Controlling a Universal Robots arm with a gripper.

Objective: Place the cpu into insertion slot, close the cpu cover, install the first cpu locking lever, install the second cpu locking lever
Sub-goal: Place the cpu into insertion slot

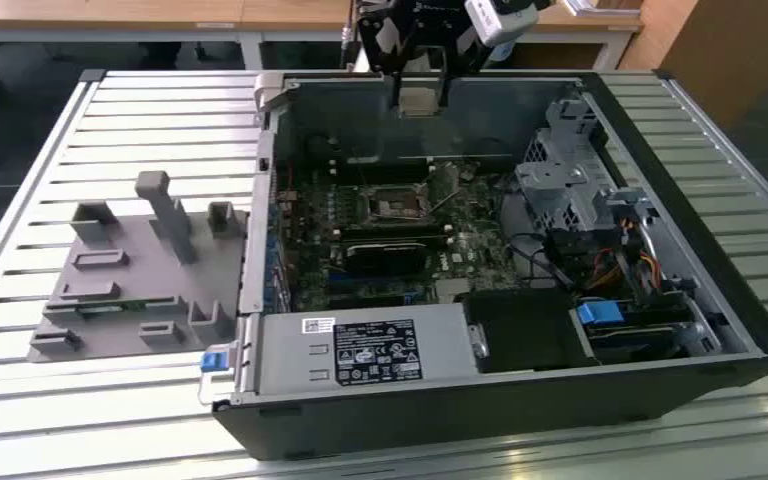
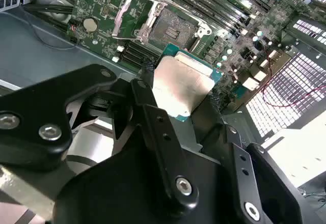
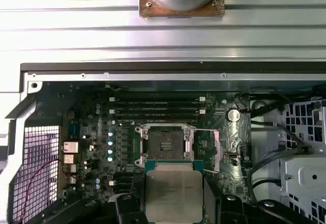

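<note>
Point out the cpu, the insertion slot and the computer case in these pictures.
cpu (image 3: 174, 193): first wrist view, on its grey metal top.
insertion slot (image 3: 165, 145): first wrist view, on its dark centre.
case (image 1: 491, 410): exterior view, on its black outer wall.

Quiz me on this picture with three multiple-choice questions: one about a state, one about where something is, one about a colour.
1. The insertion slot is: A empty, B holding a chip, C taped over.
2. Where is the cpu? A in the slot, B in the gripper, C in a person's hand.
3. The circuit board is what colour? A green, B red, C white.
Answers: A, its dark centre lies bare; B, it sits clamped above the board; A, green shows around the socket.
</note>
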